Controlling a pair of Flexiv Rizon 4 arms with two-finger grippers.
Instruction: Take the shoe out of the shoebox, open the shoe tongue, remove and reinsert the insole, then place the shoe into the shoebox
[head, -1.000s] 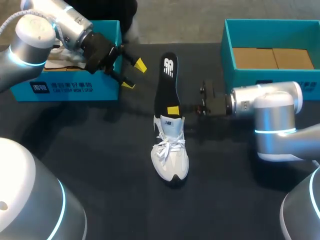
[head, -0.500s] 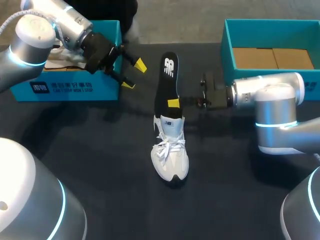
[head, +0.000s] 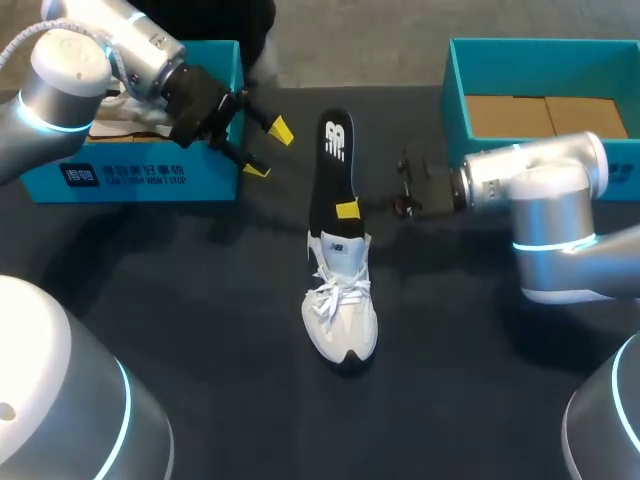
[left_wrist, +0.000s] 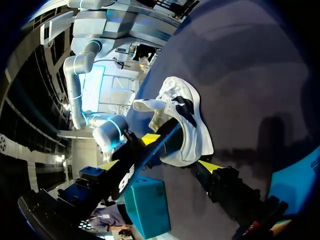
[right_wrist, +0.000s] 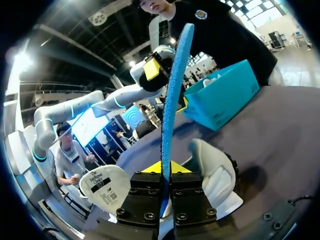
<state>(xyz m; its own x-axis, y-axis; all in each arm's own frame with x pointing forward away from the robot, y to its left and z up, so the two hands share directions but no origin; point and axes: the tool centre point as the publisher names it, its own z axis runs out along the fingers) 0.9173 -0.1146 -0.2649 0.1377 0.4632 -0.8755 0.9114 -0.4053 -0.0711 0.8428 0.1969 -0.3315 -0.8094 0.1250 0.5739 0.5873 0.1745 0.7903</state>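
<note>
The right tool (right_wrist: 167, 167) is pinched narrow on the edge of the insole (head: 335, 150). The insole's near end sits in the opening of the white shoe (head: 340, 300), mid-tabletop (head: 200, 330) between the left shoebox (head: 150, 175) and the right shoebox (head: 455, 90). I judge it best to guide the insole along the shoe's length, unbent, so the unheld shoe is not dragged, while the left tool (head: 268, 150) hangs wide and empty by the left shoebox. The right wrist view shows both yellow tips clamping the thin blue edge, where the head view shows only one, but the head view shows the laces and both boxes.
</note>
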